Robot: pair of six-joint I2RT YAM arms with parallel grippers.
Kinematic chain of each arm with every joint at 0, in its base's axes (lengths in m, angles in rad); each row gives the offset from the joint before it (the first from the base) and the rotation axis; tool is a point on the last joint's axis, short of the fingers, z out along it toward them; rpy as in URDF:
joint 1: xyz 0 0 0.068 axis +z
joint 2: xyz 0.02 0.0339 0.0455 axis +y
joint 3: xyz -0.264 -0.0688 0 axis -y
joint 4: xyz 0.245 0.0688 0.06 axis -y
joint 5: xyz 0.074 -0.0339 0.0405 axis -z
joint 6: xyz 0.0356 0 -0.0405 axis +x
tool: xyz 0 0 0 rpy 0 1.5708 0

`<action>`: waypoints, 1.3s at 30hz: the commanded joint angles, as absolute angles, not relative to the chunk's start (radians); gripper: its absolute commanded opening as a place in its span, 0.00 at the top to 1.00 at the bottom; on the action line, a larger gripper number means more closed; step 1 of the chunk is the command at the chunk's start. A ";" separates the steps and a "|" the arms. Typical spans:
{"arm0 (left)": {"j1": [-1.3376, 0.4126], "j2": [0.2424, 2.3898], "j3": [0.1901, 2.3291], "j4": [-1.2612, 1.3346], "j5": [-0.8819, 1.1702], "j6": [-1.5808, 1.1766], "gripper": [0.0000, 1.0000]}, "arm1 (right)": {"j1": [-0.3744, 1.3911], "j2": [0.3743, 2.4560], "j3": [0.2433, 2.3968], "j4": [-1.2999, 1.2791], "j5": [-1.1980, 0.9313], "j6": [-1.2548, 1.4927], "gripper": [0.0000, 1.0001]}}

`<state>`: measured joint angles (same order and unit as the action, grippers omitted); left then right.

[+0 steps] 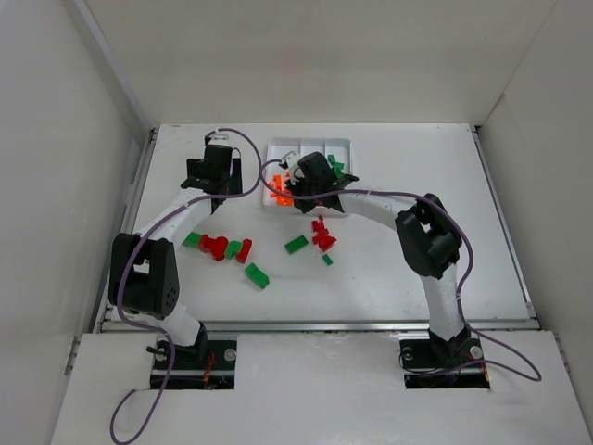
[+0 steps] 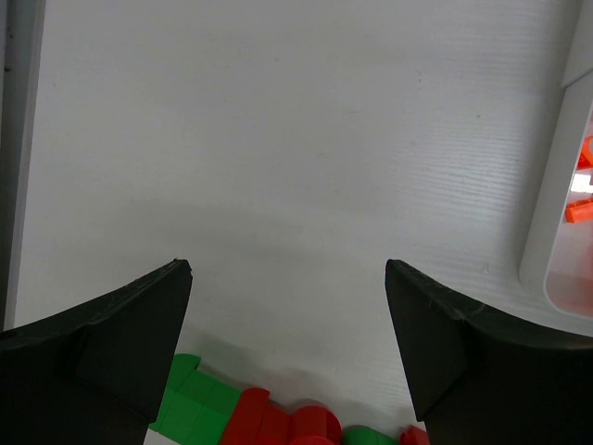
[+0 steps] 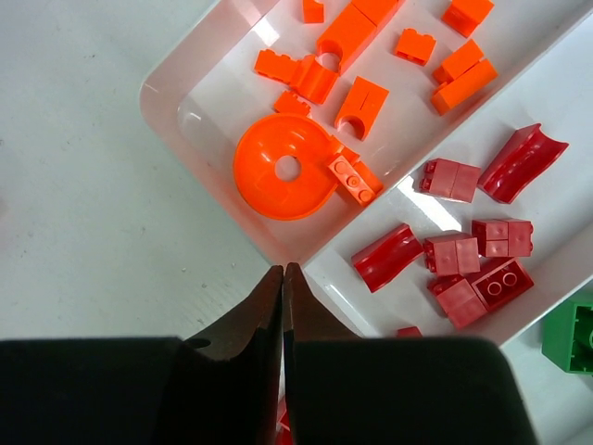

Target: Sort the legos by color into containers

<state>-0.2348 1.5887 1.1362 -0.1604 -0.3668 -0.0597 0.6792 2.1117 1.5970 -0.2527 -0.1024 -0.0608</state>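
My right jaws are clenched empty over the tray [image 3: 199, 153] rim; dropping could tip it. Near my left jaws, spread wide, a red brick [image 2: 264, 422] touches a green brick [image 2: 195, 403], so I risk a double grab.

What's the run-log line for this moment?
left claw: open, empty, by loose legos | right claw: shut, over tray rim | in tray: orange legos, red legos apart | task: unfinished
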 commanded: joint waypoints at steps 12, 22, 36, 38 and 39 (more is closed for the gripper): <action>-0.241 1.554 1.124 -0.135 -0.370 -0.055 0.17 | 0.687 1.859 1.487 -0.259 -0.051 0.092 0.43; -0.259 1.554 1.124 -0.135 -0.370 -0.055 0.17 | 0.687 1.859 1.358 -0.339 0.046 0.258 0.44; -0.282 1.583 1.124 -0.124 -0.371 -0.055 0.17 | 0.696 1.977 1.399 -0.354 0.081 0.258 0.44; -0.282 1.583 1.124 -0.124 -0.371 -0.055 0.17 | 0.696 1.991 1.399 -0.354 0.094 0.258 0.45; -0.282 1.592 1.124 -0.124 -0.371 -0.055 0.17 | 0.696 2.003 1.399 -0.342 0.103 0.246 0.46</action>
<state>-0.2794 1.5894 1.1336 -0.1532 -0.3592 -0.0597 0.6830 1.9667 1.3712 -0.3557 0.0700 0.2646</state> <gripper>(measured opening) 0.828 0.544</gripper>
